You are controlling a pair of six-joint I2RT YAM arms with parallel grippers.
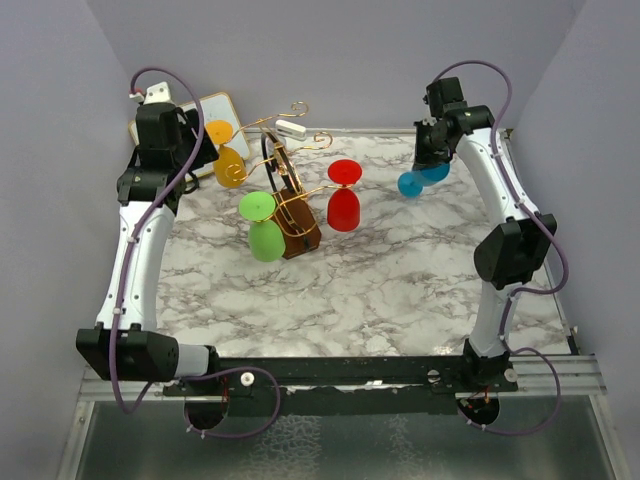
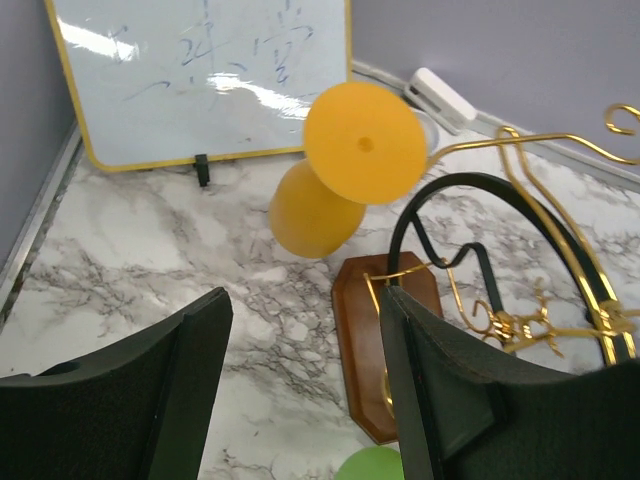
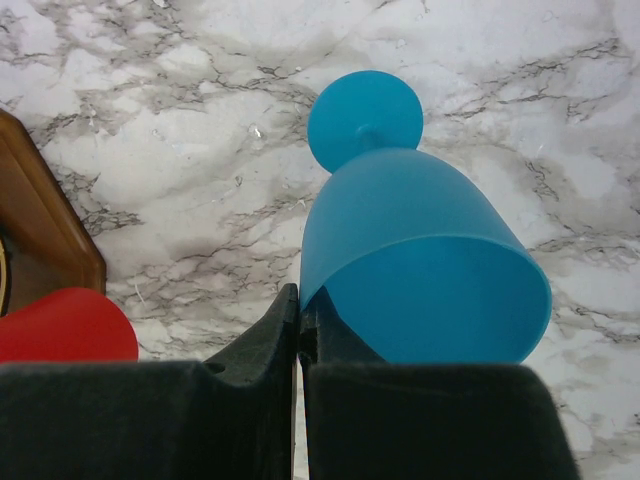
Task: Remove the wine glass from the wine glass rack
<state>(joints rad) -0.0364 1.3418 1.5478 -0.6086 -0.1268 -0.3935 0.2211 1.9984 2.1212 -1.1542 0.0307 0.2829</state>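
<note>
The wine glass rack (image 1: 300,238), gold wire arms on a brown wooden base, stands left of the table's middle. An orange glass (image 1: 228,165), a green glass (image 1: 265,235) and a red glass (image 1: 343,205) hang on it upside down. My right gripper (image 1: 430,160) is shut on the rim of a blue wine glass (image 1: 418,180), held off the rack at the back right; the right wrist view shows one finger inside the bowl (image 3: 420,260). My left gripper (image 2: 305,300) is open and empty, above the table beside the rack base (image 2: 375,350), facing the orange glass (image 2: 365,142).
A white board (image 1: 215,110) with a yellow frame leans at the back left corner. A small white block (image 1: 290,128) lies behind the rack. A black ring (image 2: 480,185) stands in the rack. Purple walls close the back and sides.
</note>
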